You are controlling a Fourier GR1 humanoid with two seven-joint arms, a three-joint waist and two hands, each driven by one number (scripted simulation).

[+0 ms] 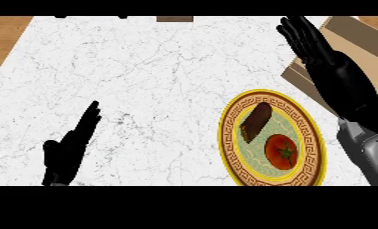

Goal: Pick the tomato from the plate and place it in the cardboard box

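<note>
Marble counter (148, 73); cardboard box (347, 38) half behind right hand (325, 58)

- Tomato (281, 152): red, round, dark green stem spot on top; sits on near-right part of plate, just near-right of a dark brown oblong food item (255, 121), close to it but whether touching can't tell.
- Plate (230, 145): round, yellow rim w/ brown key-pattern band, pale green centre; flat on white marble counter, near right.
- Cardboard box (353, 34): tan, flaps open; far right corner, beyond plate, partly hidden, interior not visible.
</note>
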